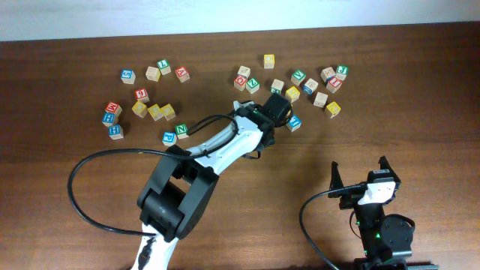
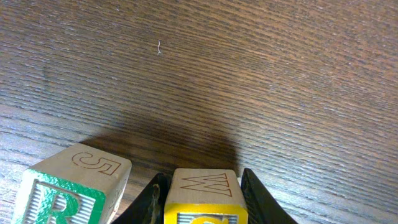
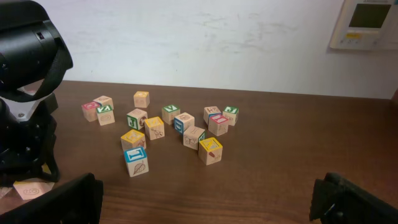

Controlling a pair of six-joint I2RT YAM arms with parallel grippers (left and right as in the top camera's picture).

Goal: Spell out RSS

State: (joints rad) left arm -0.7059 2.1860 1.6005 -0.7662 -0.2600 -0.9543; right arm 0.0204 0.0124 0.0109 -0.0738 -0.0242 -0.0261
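Observation:
In the left wrist view my left gripper is shut on a yellow-faced cube with a "W" engraved on its top. The cube rests on or just above the wood. The green-faced "R" cube stands close to its left, apart from it. In the overhead view the left gripper is at the middle of the table, and its body hides both cubes. Other yellow-faced cubes lie nearby, their letters too small to read. My right gripper is open and empty at the front right; it also shows in the right wrist view.
Several letter cubes lie in a right cluster and a left cluster at the back of the brown table. A yellow-faced cube stands nearest my right gripper. The left arm fills the left of that view.

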